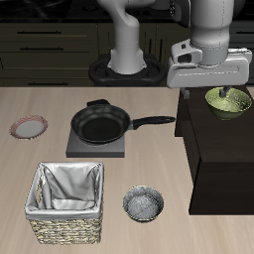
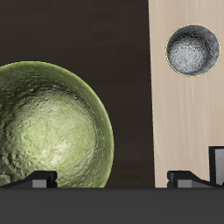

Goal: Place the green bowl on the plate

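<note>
The green bowl (image 1: 228, 104) is olive with a speckled inside and sits upright on a dark raised block (image 1: 213, 149) at the table's side. It fills much of the wrist view (image 2: 52, 122). My gripper (image 1: 229, 94) hangs just above it, open and empty. In the wrist view the gripper (image 2: 114, 179) has its fingertips (image 2: 39, 179) wide apart, astride the bowl's rim. The plate (image 1: 28, 127), with a pink-red rim and pale centre, lies on the table at the far opposite side, well away from the gripper.
A black frying pan (image 1: 101, 125) sits on a grey square base mid-table, handle pointing toward the block. A grey metallic bowl (image 1: 143, 204) (image 2: 192, 49) and a lined wicker basket (image 1: 67, 201) stand near the front edge.
</note>
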Controlling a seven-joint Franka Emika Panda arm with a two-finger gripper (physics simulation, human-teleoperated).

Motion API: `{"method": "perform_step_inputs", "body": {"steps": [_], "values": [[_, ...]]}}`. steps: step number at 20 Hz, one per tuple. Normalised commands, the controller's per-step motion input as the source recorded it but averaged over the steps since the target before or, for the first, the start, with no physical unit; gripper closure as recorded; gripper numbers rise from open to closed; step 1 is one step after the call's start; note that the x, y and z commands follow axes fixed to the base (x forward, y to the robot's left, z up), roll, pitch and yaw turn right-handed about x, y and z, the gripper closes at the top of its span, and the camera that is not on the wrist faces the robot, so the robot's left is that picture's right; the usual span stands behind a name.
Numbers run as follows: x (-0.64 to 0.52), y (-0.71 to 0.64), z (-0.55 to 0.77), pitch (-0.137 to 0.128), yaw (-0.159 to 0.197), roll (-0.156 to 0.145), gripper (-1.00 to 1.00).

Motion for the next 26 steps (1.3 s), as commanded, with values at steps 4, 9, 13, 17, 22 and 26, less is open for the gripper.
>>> {"method": "perform_step_inputs", "body": {"steps": [4, 9, 13, 17, 22, 26], "values": [[0.01, 0.02, -0.27, 0.029, 0.024, 0.009, -1.00], [-0.01, 0.06, -0.20, 0.026, 0.000, 0.067, 1.00], [-0.18, 0.05, -0.08, -0.030, 0.031, 0.030, 1.00], [-0.11, -0.02, 0.06, -0.008, -0.028, 0.040, 1.00], [-0.19, -0.02, 0.19, -0.026, -0.009, 0.040, 1.00], [-0.26, -0.12, 0.23, -0.019, 0.007, 0.024, 1.00]]}}
